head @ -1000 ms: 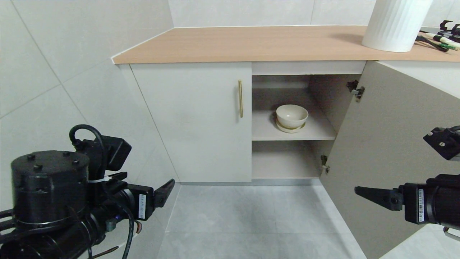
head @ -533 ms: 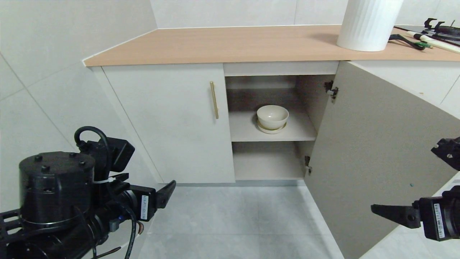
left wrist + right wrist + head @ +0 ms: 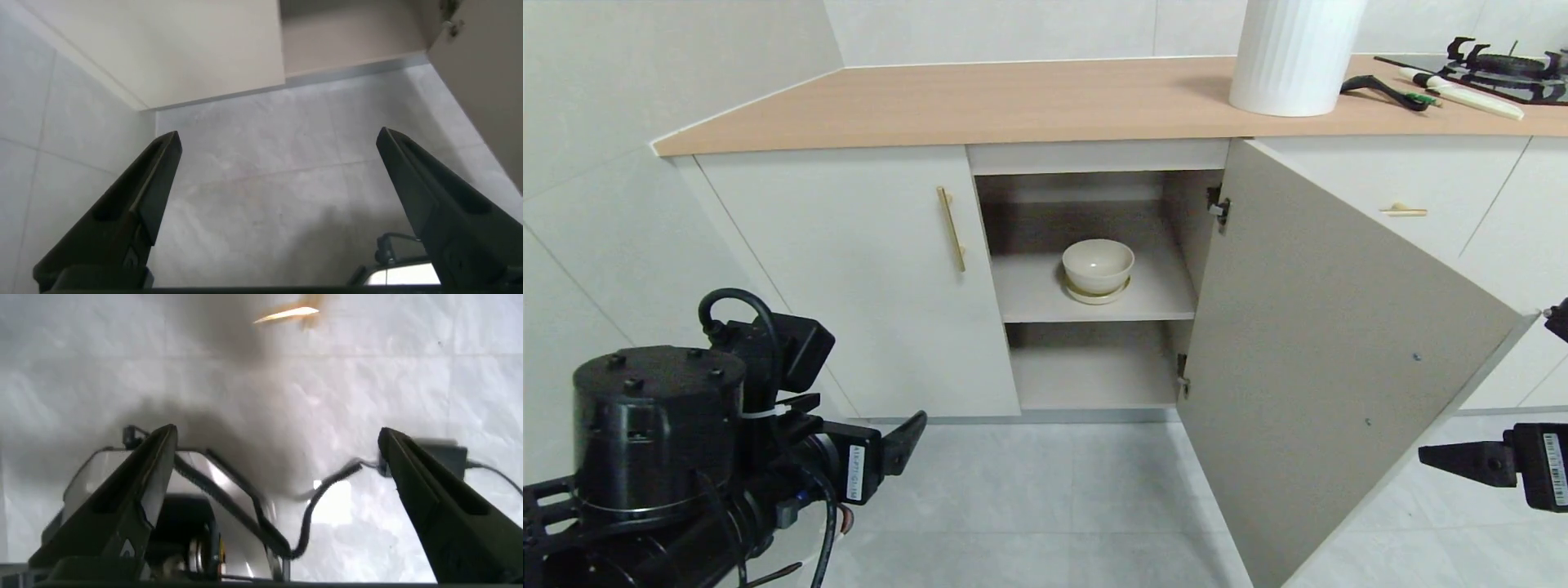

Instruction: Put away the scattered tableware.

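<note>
- The left fingers [image 3: 139, 204] are spread wide and hold nothing; below them lies the grey tiled floor [image 3: 278, 188].
- The right fingers [image 3: 131, 498] are likewise spread wide and hold nothing.
- The open beige cabinet door [image 3: 1323, 351] hangs between the two sets of fingers, its free edge near the right fingers and not touching them.
- Ahead of and above both sets of fingers, well apart from them, a cream ceramic bowl [image 3: 1098, 263] sits on a cream saucer [image 3: 1096, 292] on the upper cabinet shelf [image 3: 1029, 298].
- Higher and farther off, on the right fingers' side, the wooden bench [image 3: 1013, 98] carries a white ribbed cylinder [image 3: 1294, 53] and some long-handled utensils [image 3: 1421, 88].
- Step in hand, as judged: the bowl and saucer are stowed and the door is not yet closed.
- Next move, as judged: either bring the right fingers to the door's outer face and push it shut, or raise them to the bench to collect the utensils. The frames do not settle which.
</note>
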{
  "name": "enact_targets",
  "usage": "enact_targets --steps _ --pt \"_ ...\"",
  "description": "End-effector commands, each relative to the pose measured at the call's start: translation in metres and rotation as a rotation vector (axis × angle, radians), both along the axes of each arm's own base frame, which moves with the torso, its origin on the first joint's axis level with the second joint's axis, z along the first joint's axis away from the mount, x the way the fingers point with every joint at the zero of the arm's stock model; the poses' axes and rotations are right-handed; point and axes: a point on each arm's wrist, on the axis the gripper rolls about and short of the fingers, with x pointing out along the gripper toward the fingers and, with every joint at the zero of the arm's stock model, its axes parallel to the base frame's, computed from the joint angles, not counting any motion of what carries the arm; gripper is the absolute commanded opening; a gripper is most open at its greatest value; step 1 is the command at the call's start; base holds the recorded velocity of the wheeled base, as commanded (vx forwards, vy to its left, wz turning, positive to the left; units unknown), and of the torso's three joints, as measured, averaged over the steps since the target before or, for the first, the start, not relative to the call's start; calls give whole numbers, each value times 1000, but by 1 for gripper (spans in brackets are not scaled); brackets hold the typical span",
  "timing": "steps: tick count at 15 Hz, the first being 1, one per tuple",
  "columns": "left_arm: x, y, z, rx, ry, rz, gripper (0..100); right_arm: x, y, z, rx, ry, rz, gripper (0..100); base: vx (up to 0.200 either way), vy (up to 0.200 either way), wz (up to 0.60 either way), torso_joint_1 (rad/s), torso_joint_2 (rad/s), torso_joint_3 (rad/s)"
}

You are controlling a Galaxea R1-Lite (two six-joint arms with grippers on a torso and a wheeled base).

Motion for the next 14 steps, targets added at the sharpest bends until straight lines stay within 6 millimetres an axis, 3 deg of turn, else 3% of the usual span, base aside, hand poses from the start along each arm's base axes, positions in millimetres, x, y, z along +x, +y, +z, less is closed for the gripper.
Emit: enact_targets --steps 1,7,14 --pt "0 0 -1 2 2 2 100 -2 -5 10 -9 28 -28 100 0 0 0 0 0 0" --pt "0 0 -1 2 2 2 100 -19 -15 29 -10 -10 -47 100 0 0 0 0 0 0" --pt "0 0 -1 3 4 2 100 -10 -32 21 -120 73 -153 100 0 0 0 0 0 0"
